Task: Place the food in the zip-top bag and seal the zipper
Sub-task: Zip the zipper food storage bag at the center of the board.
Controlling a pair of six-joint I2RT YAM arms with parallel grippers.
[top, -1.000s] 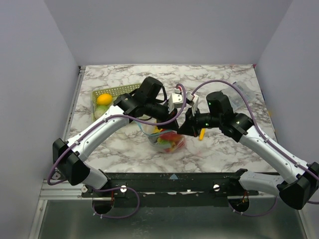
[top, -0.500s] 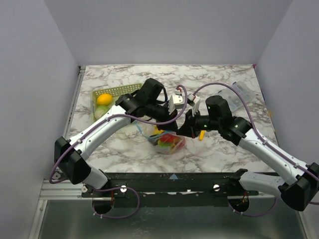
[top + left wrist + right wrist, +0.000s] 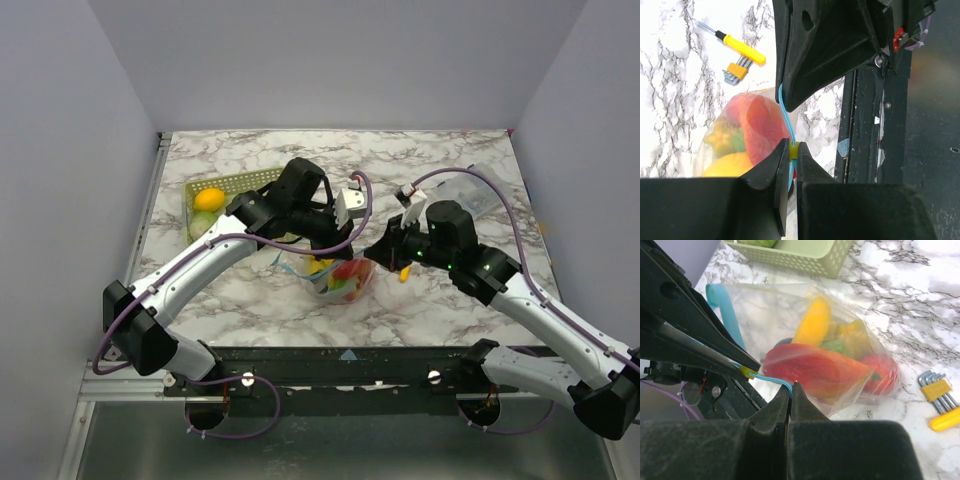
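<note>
Both left pincer (image 3: 792, 151) and right pincer (image 3: 791, 388) clench the zipper (image 3: 784, 112) (stretched crosswise between them).

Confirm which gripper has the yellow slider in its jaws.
The left gripper: the yellow slider sits between its jaws. The right gripper pinches only the bare blue zipper beside it.

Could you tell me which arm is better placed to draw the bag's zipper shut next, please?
The left, probably: the left tool is shut on the yellow tab of the zipper, so it could slide along while the right tool pins the blue strip beside it.
</note>
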